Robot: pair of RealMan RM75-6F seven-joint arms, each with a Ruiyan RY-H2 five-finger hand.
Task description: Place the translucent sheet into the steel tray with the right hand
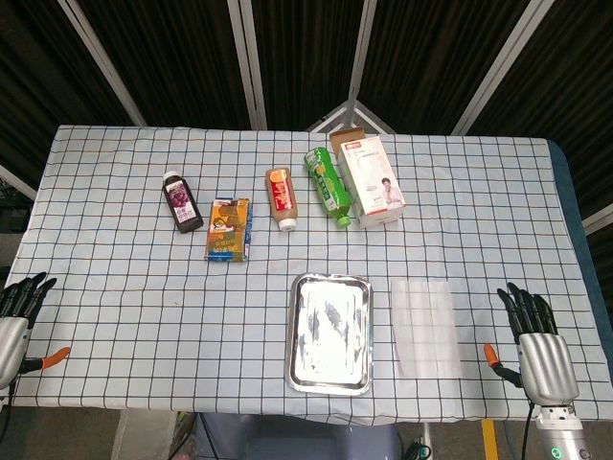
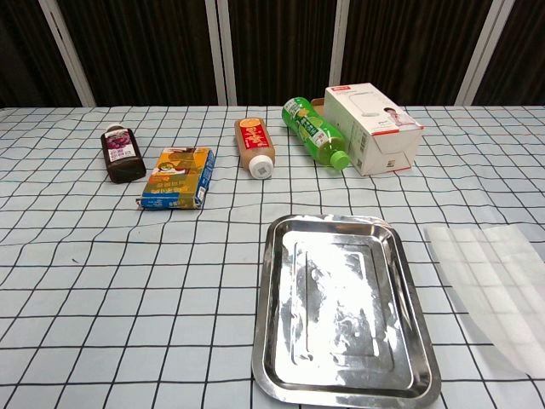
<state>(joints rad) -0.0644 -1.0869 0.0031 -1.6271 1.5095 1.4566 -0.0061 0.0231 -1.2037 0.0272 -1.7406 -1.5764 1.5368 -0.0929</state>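
a: where's the sheet [image 1: 425, 328] right now?

b: flat on the tablecloth [image 1: 115, 278], just to the right of the tray [image 1: 329, 381], not touching it. the tray holds nothing — so the task looks unstarted.

a: and the right hand [image 1: 537, 346]?

b: held up above the table's near edge, right of the sheet and apart from it. fingers are extended and spread, nothing in them. it's parked on the sheet's side, which suits a short reach across to it.

a: the left hand [image 1: 17, 311]?

b: far to the left of the tray, also at the near edge, released and holding nothing. it's well clear of the work, sensible since the job belongs to the right hand.

a: anything in the way?

b: no. the dark bottle [image 1: 182, 203], snack pack [image 1: 228, 230], sauce bottle [image 1: 282, 198], green bottle [image 1: 329, 183] and white box [image 1: 373, 178] sit in a row well behind the tray. the tricky part, i'd guess, is lifting a thin sheet lying flush — an edge needs catching first.
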